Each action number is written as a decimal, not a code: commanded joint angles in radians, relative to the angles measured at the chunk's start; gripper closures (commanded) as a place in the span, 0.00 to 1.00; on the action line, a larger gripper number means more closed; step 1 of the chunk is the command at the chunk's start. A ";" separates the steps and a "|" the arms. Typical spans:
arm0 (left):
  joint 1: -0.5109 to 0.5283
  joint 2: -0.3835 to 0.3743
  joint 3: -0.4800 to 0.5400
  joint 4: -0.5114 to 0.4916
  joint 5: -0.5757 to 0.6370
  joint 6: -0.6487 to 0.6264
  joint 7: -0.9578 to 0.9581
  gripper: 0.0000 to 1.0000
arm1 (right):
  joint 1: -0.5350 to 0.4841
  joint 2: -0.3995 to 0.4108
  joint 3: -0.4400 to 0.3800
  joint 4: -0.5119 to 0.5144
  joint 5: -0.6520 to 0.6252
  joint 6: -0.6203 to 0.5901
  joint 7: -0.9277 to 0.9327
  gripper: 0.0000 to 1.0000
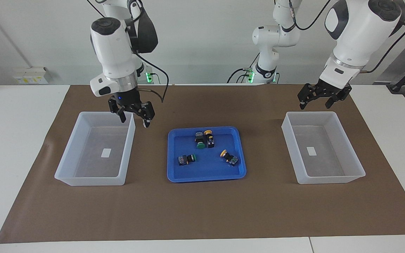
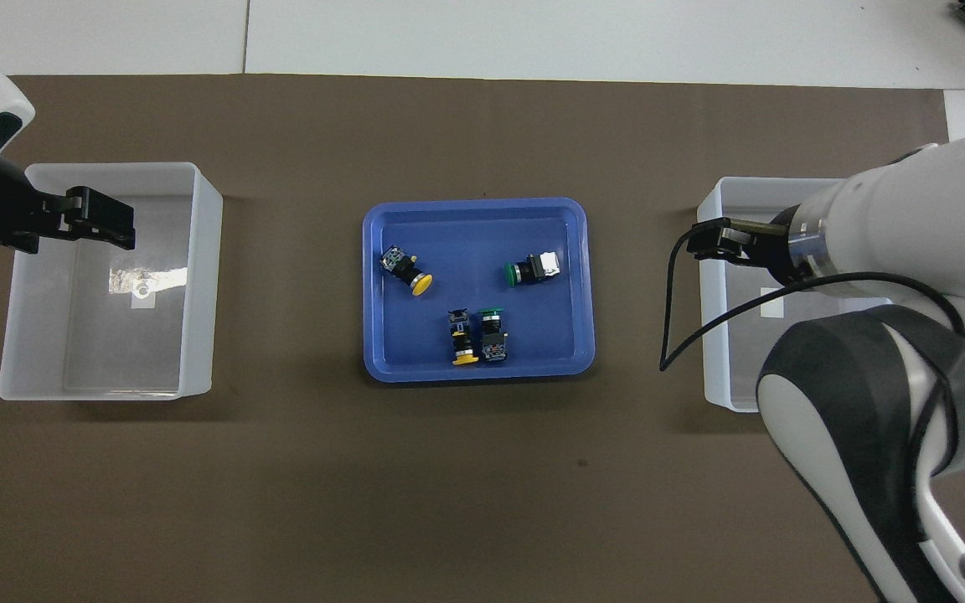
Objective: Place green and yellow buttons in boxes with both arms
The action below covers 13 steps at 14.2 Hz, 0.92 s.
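Observation:
Four buttons lie in the blue tray [image 1: 206, 172] mid-table. A yellow button [image 1: 208, 135] and a green button [image 1: 200, 143] lie side by side at the edge nearer the robots. Another green button [image 1: 187, 159] and yellow button [image 1: 227, 156] lie apart. They also show in the overhead view: yellow [image 2: 405, 272], green [image 2: 530, 270], yellow [image 2: 461, 335], green [image 2: 492, 331]. My right gripper [image 1: 134, 117] is open and empty over the tray-side rim of one box [image 1: 90, 181]. My left gripper [image 1: 316, 102] is open and empty over the other box [image 1: 329, 179].
A brown mat [image 1: 202, 211] covers the white table under the tray and both boxes. Each box holds only a small white label [image 1: 106, 152]. Two slimmer arms with green-lit bases [image 1: 265, 72] stand at the robots' end. A black cable [image 2: 675, 327] hangs from my right wrist.

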<state>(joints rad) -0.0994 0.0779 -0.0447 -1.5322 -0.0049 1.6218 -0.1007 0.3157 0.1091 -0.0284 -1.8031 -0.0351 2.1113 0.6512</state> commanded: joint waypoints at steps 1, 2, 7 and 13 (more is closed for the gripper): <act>-0.058 -0.027 0.006 -0.060 -0.012 0.062 -0.109 0.00 | 0.055 0.121 0.001 0.050 -0.011 0.100 0.169 0.00; -0.109 -0.011 0.006 -0.069 -0.015 0.100 -0.219 0.00 | 0.077 0.167 0.002 0.076 -0.009 0.128 0.235 0.00; -0.267 0.135 0.005 -0.104 -0.021 0.355 -0.600 0.00 | 0.131 0.297 0.031 0.100 -0.008 0.236 0.549 0.00; -0.329 0.312 0.008 -0.132 -0.020 0.590 -0.977 0.00 | 0.129 0.371 0.035 0.087 0.093 0.268 0.585 0.00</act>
<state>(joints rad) -0.4105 0.3538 -0.0547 -1.6671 -0.0133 2.1694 -0.9823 0.4509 0.4494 -0.0015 -1.7283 -0.0003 2.3518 1.2193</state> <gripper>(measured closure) 0.000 0.000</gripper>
